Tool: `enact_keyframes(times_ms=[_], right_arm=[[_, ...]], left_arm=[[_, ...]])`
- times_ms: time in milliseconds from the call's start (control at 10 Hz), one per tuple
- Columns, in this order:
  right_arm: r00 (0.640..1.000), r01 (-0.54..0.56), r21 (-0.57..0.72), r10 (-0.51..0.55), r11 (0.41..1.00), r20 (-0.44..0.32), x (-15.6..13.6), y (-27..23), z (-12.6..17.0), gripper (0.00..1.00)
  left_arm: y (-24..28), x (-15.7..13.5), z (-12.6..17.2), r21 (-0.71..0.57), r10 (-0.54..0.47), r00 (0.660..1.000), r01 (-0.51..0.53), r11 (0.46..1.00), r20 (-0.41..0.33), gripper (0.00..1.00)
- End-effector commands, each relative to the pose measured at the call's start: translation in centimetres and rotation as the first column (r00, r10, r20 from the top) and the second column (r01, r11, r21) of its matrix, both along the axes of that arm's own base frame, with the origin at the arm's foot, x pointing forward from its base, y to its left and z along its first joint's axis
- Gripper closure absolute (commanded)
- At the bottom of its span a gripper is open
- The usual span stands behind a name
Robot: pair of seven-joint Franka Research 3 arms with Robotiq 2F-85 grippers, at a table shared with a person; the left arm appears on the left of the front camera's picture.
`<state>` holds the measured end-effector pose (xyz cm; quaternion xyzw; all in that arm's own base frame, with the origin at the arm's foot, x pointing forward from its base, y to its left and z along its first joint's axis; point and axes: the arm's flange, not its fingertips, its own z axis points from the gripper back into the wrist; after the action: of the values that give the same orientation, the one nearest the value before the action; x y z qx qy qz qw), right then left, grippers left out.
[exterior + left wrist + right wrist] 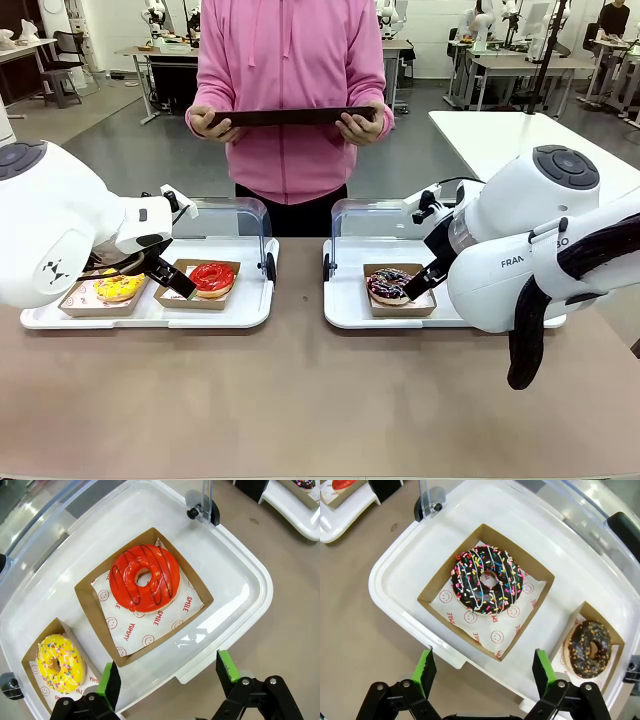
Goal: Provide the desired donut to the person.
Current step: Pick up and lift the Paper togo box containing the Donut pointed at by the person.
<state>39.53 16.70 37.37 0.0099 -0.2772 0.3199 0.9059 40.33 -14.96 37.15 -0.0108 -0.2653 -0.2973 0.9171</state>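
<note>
**Four donuts in two trays, both pincers spread above them**

The person [290, 80] stands at the far side of the table [300, 410], well apart from the donuts, in a bright pink hooded sweatshirt and black trousers. Both hands hold a dark flat board [290, 116] level at the waist.

On the robot's left, a white tray [250, 575] holds two brown cardboard boats lined with "SMILE" paper. One carries the red donut [144, 578], glossy with thin dark stripes. The one beside it carries the yellow donut [61, 663], dotted with coloured sprinkles. The left gripper [167, 667] hovers above the tray's near edge, green pads spread wide, nothing between them.

On the right, a second white tray [395, 575] holds the sprinkled chocolate donut [488, 578], which has white lines and many-coloured sprinkles, in its own boat. Beside it a crumb-topped chocolate donut [590, 648] sits in another boat. The right gripper [482, 662] hangs over this tray's near rim, its fingers spread wide and empty.

Each tray's clear lid [235, 215] stands raised at the far edge, between the donuts and the person.
</note>
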Motion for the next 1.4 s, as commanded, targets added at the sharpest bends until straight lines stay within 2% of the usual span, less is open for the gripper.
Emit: enact_keyframes(times_ms=[0,200,300,400,500,700,900,1000,1100,1300], right_arm=[[1.0,0.0,0.0,0.0,1.0,0.0,0.0,0.0,0.0,0.0],[1.0,0.0,0.0,0.0,1.0,0.0,0.0,0.0,0.0,0.0],[0.999,-0.046,0.01,0.046,0.999,-0.022,-0.1,-1.2,1.9,0.0],[0.989,-0.122,0.047,0.125,0.991,-0.078,-0.7,-4.6,4.6,0.0],[0.975,-0.191,0.095,0.2,0.977,-0.099,-1.7,-7.7,7.0,0.0],[0.947,-0.306,0.138,0.316,0.942,-0.058,-3.5,-12.4,10.5,0.0],[0.932,-0.359,0.162,0.362,0.919,0.013,-5.3,-16.5,12.3,0.0],[0.928,-0.373,0.198,0.366,0.907,0.07,-6.0,-18.4,13.0,0.0],[0.922,-0.386,0.223,0.366,0.895,0.126,-6.9,-20.3,13.2,0.0],[0.921,-0.384,0.246,0.35,0.89,0.174,-6.9,-21.5,13.0,0.0]], left_arm=[[0.0,0.0,0.0,0.0,0.0,1.0,0.0,1.0,0.0,0.0],[0.0,0.0,0.0,0.0,0.0,1.0,0.0,1.0,0.0,0.0],[1.7,0.0,1.7,0.015,-0.019,1.0,0.019,1.0,0.004,0.0],[4.4,-1.2,3.9,-0.055,-0.113,0.992,0.109,0.992,-0.064,0.0],[7.0,-2.8,5.8,-0.075,-0.146,0.987,0.142,0.987,-0.064,0.0],[11.9,-6.2,8.0,-0.154,-0.252,0.966,0.242,0.958,-0.05,0.0],[15.5,-9.4,8.4,-0.208,-0.319,0.948,0.312,0.927,-0.002,0.0],[16.8,-10.0,8.7,-0.202,-0.343,0.939,0.343,0.917,0.036,0.0],[18.4,-10.6,8.3,-0.209,-0.332,0.938,0.345,0.915,0.096,0.0],[20.5,-10.4,8.6,-0.23,-0.289,0.945,0.318,0.92,0.152,0.0]])
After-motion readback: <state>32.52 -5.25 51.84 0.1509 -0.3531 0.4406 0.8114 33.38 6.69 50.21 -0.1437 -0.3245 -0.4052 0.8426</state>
